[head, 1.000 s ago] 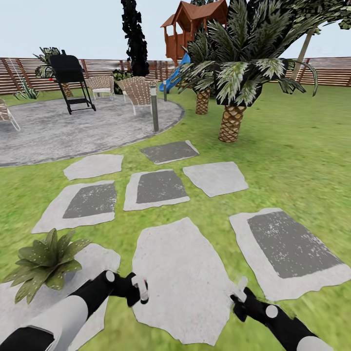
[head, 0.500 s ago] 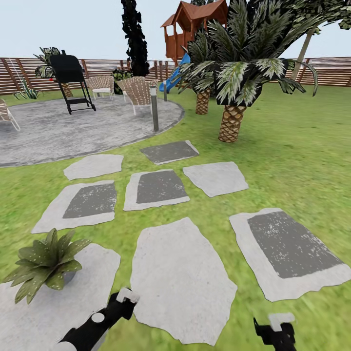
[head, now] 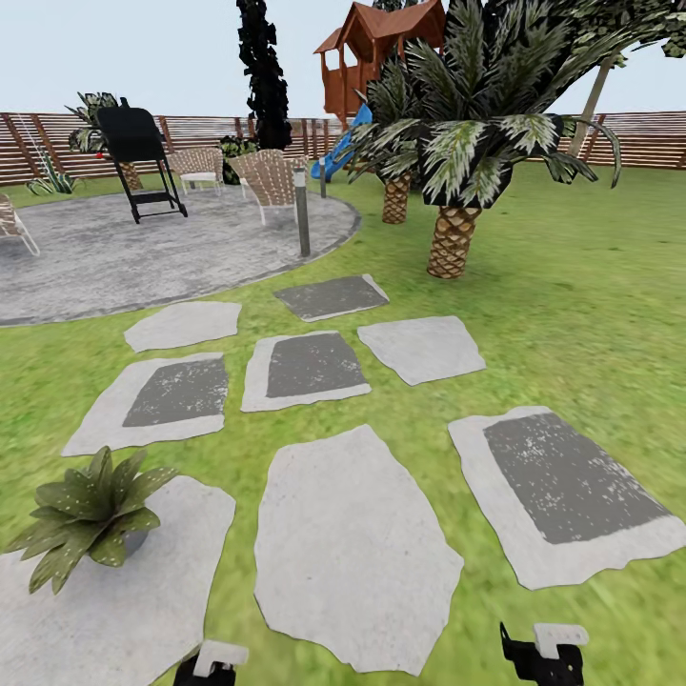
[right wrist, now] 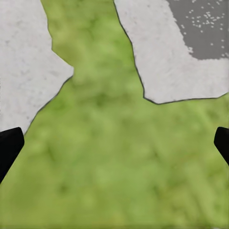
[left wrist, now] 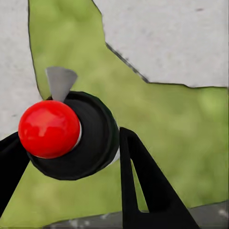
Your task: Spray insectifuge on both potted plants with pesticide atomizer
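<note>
One potted plant [head: 88,514], a spiky green rosette in a small grey pot, stands on a pale stepping stone at the lower left of the head view. The other potted plant is out of view. My left gripper [head: 217,659] sits at the bottom edge, right of the plant. In the left wrist view its black fingers [left wrist: 143,186] are shut on the pesticide atomizer [left wrist: 83,143], seen end-on: a dark round end with a whitish rim, a red knob and a grey spout. My right gripper [head: 545,650] hangs open over grass [right wrist: 114,152], its fingers spread wide.
Grey stepping stones [head: 353,543] cross the lawn toward a round paved patio [head: 143,252] with a black grill [head: 138,157], wicker chairs [head: 272,181] and a grey bollard light [head: 302,210]. Palms [head: 457,181] stand right of centre. A slat fence [head: 648,138] runs along the back.
Both arms have drawn back toward me, so only the gripper tips remain at the bottom edge of the head view. The plant, the stones and the camera have not moved.
</note>
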{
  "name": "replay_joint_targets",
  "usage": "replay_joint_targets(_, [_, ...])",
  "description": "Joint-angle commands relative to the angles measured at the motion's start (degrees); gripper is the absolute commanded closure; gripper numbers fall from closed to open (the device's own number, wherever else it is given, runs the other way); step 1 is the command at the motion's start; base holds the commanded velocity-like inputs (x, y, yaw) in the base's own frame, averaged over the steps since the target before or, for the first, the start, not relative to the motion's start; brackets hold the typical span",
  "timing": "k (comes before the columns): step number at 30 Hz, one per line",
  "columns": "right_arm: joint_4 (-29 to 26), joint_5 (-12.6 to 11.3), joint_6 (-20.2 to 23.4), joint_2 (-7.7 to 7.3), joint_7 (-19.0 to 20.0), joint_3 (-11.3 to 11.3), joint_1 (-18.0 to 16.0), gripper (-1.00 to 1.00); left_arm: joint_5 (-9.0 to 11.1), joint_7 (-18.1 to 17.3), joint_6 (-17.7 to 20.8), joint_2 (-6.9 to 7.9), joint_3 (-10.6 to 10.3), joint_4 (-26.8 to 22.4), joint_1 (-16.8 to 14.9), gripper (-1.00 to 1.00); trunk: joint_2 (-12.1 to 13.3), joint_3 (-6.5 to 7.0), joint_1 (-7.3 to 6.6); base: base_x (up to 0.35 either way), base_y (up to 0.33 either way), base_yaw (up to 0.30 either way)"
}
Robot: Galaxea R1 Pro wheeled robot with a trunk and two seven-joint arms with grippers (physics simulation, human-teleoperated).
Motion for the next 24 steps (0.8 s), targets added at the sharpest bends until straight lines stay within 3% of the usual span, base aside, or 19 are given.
replay_joint_targets(1, [0.0,-0.4,-0.1,0.06,-0.2,0.5,0.0,-1.00,0.2,0.1,-0.2,0.00,-0.4,0.1,0.2,1.00,0.0,-0.04,-0.01,0.000,0.000,0.000])
replay_joint_targets(9, [0.1,-0.3,0.0,0.39,-0.1,0.5,0.0,-1.00,0.5,0.1,-0.3,0.44,-0.3,0.1,1.4,1.00,0.0,-0.04,-0.01,0.073,-0.038,0.000])
replay_joint_targets(12, [0.1,-0.3,0.1,1.27,-0.1,0.5,0.0,-1.00,0.5,0.1,-0.4,0.52,-0.3,0.1,1.5,1.00,0.0,-0.04,-0.01,0.200,-0.191,-0.026])
replay_joint_targets(20, [0.1,-0.3,0.1,2.09,-0.2,0.5,0.1,-1.00,0.5,0.2,-4.2,0.42,-0.3,0.3,1.5,1.00,0.0,0.12,-0.01,0.138,-0.253,-0.239])
replay_joint_targets(24, [0.1,-0.3,0.0,2.79,-0.2,0.5,0.1,-1.00,0.5,0.2,-4.4,0.44,-0.3,0.3,1.8,1.00,0.0,0.13,-0.01,0.123,-0.266,-0.061])
